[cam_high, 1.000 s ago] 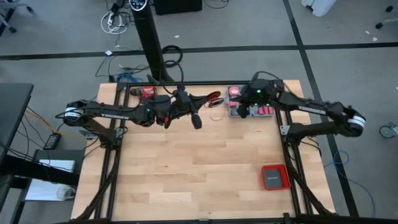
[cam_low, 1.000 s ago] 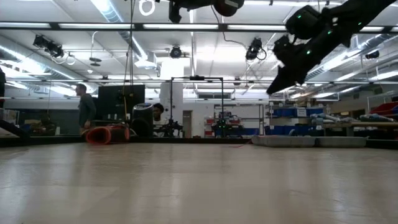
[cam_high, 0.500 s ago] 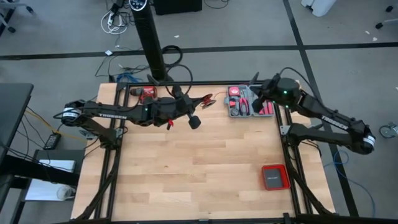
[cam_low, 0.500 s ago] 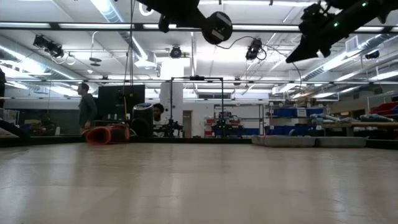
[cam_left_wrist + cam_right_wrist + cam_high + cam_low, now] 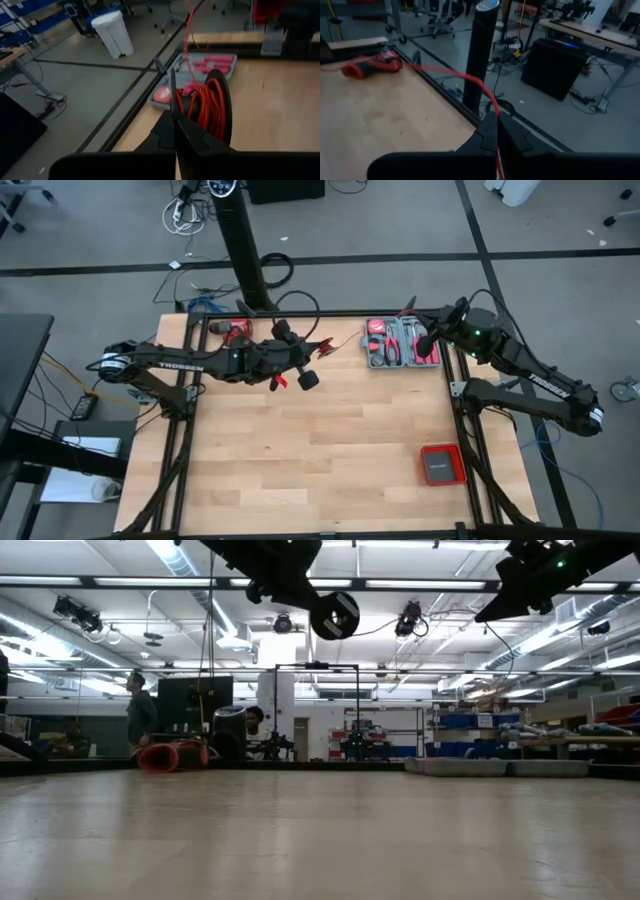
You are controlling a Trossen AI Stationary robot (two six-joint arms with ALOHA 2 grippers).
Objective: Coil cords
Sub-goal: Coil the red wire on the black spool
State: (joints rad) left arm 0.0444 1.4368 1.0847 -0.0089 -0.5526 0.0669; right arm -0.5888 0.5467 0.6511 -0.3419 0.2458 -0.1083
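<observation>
Above the desk's (image 5: 330, 440) far edge, the left gripper (image 5: 175, 117) pinches the spool of red cord (image 5: 202, 107). The right gripper's (image 5: 496, 131) fingers pinch the cord's loose end. Keep it tight while winding.

The right claw (image 5: 432, 340) is pulling back off the grey tool case (image 5: 402, 343) toward the bench's right edge, drawing the thin red cord (image 5: 451, 74) taut, while the left claw (image 5: 300, 362), with its black spool (image 5: 334, 615), is shifting slightly leftward.
</observation>
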